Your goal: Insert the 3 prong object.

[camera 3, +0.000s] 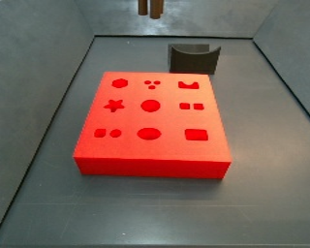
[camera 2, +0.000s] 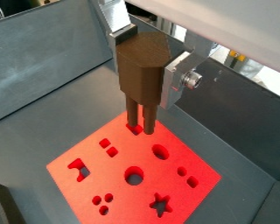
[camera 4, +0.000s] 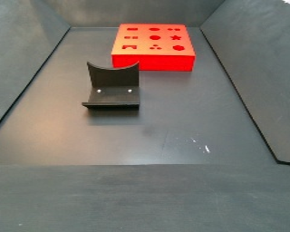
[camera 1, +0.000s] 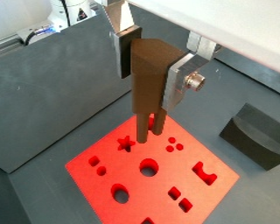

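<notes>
My gripper [camera 1: 152, 72] is shut on the 3 prong object [camera 1: 150, 87], a dark-brown block with slim prongs pointing down. It hangs well above the red board [camera 1: 108, 179], over the middle of the board. In both wrist views the silver fingers [camera 2: 175, 77] clamp the object's [camera 2: 139, 74] upper body, with my gripper [camera 2: 145, 70] upright. The prong tips [camera 2: 136, 122] hang clear of the board [camera 2: 116, 162]. In a side view only the prongs [camera 3: 150, 8] show at the top edge. The board [camera 4: 154, 62] has several shaped holes.
The fixture [camera 3: 193, 56], a dark grey curved bracket on a base plate, stands on the floor just beyond the board; it also shows in the other side view [camera 4: 111, 86] and a wrist view [camera 1: 257, 133]. Grey walls [camera 3: 42, 87] enclose the dark floor.
</notes>
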